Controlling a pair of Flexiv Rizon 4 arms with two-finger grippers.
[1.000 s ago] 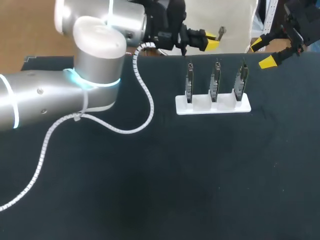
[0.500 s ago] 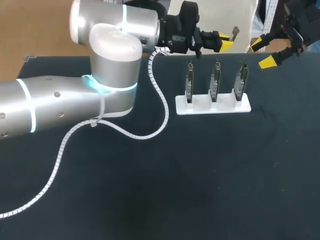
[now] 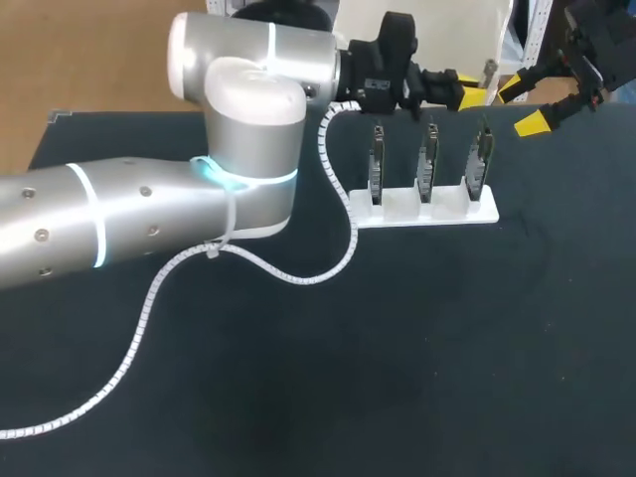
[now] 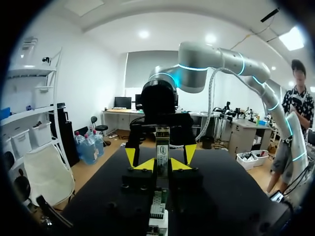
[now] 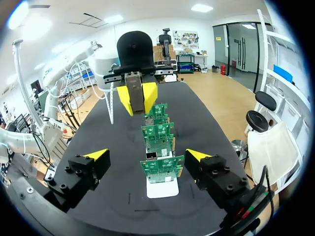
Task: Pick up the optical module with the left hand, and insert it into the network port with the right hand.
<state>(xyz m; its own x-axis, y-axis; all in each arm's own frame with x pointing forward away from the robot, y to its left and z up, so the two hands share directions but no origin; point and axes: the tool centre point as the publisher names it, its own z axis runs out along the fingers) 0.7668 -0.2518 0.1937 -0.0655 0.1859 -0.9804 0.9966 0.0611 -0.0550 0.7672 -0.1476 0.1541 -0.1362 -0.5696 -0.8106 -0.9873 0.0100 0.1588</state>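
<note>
- The left gripper [image 3: 473, 95] is held above the table's far edge, behind the boards. It is clenched on the module [image 4: 162, 147], a slim metal bar that sticks out past the yellow tips.
- The right gripper [image 3: 524, 104] hangs released and empty, beyond the right end of the stand (in the wrist views the two grippers face each other).
- Three boards [image 5: 158, 129] stand upright in a row in a white stand [image 3: 422, 214] on the dark table [image 3: 417, 358]. The port itself cannot be made out.
- Handling, as a judgement: the module looks light, stiff and smooth-sided, so it may slip or twist.
  - Grip its long flat sides near one end, leaving the plug end free.
  - Push it in straight, because the thin boards could bend or tip.
</note>
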